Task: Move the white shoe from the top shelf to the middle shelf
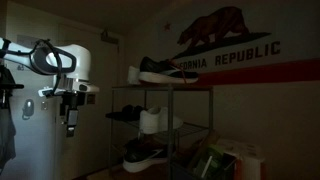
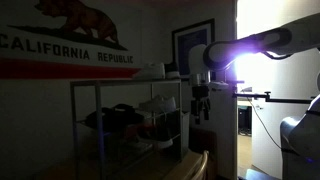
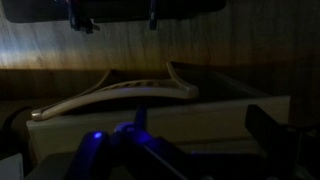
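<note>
Hanging just beside the rack (image 2: 120,82), arm (image 2: 265,42) bent, wrist pointing down, jaws wide, empty

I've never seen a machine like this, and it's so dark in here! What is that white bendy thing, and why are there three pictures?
That white thing is a robot arm. At its end hangs a gripper, a claw with two fingers. Right now it is open and holds nothing. Two pictures come from cameras standing in the room, each looking from a different spot. The third comes from a camera on the robot's wrist, and it is too dark to make out much there. Near the arm stands a wire shoe rack below a California flag. On its top shelf lie a dark sneaker and a white shoe. More shoes sit on the lower shelves.
</note>
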Available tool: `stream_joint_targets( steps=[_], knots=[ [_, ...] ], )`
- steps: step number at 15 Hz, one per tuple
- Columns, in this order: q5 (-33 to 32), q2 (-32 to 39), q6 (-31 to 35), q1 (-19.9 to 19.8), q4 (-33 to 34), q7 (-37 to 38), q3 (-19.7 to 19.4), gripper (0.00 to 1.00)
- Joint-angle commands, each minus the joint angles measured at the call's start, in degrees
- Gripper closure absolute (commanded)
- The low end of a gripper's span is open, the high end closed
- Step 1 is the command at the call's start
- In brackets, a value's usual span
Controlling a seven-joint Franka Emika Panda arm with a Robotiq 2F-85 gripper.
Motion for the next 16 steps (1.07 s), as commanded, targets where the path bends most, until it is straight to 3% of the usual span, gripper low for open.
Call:
stream_joint_targets(
  steps=[1, 10, 16],
  knots=[
    [0.06, 0.02, -0.15, -0.2, 0.13, -0.09, 0.13, 0.0],
    [-0.56, 1.52, 0.03, -0.37, 1.98, 0.0, 0.41, 0.0],
    [-4.31, 7.46, -2.72, -0.74, 13.06, -0.05, 0.64, 0.0]
  ],
)
